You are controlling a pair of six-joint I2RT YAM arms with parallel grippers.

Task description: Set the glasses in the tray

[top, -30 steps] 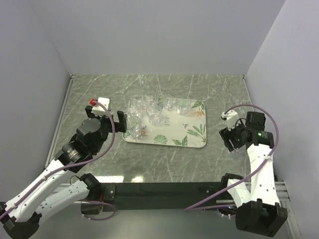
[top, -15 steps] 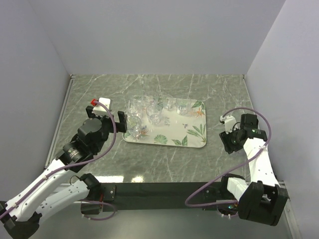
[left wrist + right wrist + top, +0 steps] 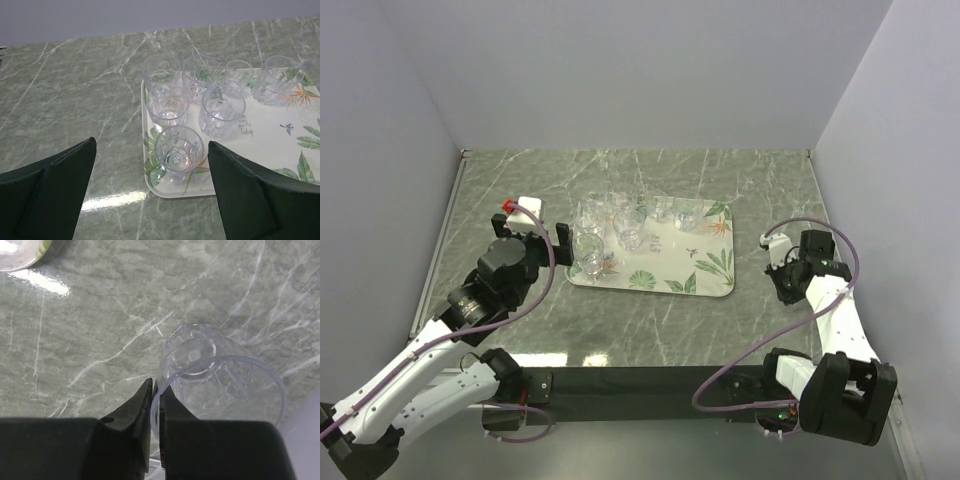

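The tray (image 3: 665,262) lies mid-table with several clear glasses (image 3: 610,225) standing in its left half. In the left wrist view the nearest glass (image 3: 179,152) stands upright at the corner of the tray (image 3: 280,145). My left gripper (image 3: 151,165) is open just off the tray's left edge, holding nothing. Right of the tray, near the wall, my right gripper (image 3: 782,265) is low over the table. In the right wrist view its jaws are pinched on the rim wall of one clear glass (image 3: 220,375): one finger inside, one outside, right gripper (image 3: 155,390) shut on it.
Grey walls close in the marble table on the left, back and right; the right wall (image 3: 890,180) is close to my right arm. A corner of the tray (image 3: 15,255) shows at the top left of the right wrist view.
My right gripper has closed from wide open onto the glass rim, and the right arm has drawn in slightly. The left arm and the tray's glasses have not moved.
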